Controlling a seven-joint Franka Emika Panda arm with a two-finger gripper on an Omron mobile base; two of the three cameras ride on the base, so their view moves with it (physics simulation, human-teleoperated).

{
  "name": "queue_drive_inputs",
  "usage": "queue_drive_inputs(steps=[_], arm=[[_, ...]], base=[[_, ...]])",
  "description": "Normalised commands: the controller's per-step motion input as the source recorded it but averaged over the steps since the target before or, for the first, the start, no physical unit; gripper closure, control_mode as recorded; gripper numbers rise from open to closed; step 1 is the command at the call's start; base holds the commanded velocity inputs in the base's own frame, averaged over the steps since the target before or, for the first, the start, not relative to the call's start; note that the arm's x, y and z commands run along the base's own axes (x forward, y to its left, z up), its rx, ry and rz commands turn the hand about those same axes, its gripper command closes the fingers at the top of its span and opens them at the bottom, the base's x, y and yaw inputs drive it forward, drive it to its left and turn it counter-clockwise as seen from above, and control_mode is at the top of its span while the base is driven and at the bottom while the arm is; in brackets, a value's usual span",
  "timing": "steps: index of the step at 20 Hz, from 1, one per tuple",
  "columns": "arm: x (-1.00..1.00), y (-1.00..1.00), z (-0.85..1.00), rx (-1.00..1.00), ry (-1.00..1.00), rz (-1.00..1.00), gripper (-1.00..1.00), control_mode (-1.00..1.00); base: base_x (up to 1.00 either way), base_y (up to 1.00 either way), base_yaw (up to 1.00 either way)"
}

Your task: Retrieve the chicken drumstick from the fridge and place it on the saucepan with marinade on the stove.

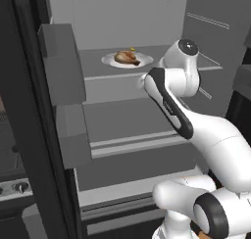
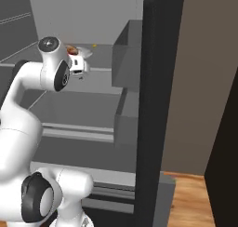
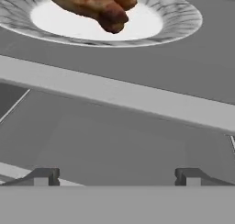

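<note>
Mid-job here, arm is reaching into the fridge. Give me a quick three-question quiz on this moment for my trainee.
1. True or false: the gripper is shut on the chicken drumstick.
2. What does the drumstick lie on?
A. the bare shelf
B. a white plate
C. a door bin
3. Fill in: the plate sits on the upper ____ of the open fridge.

Key:
1. False; the fingers stand apart, short of the plate.
2. B
3. shelf

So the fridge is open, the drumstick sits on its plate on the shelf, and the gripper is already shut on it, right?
Not quite. The gripper is open and short of the chicken drumstick, as the hand view shows. The fridge is open, and the drumstick lies on the plate.
</note>
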Motion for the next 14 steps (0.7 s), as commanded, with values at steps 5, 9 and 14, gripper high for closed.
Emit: queue_drive_inputs(steps=[5,9,14], arm=[[0.0,0.0,0.0,0.0,0.0,0.0,-1.0,1.0],[0.0,0.0,0.0,0.0,0.0,0.0,-1.0,1.0],[0.04,0.08,0.18,0.0,0.0,0.0,-1.0,-1.0]], base=[[0.98,0.05,-0.1],[0.62,0.19,-0.06],[0.12,0.13,-0.01]])
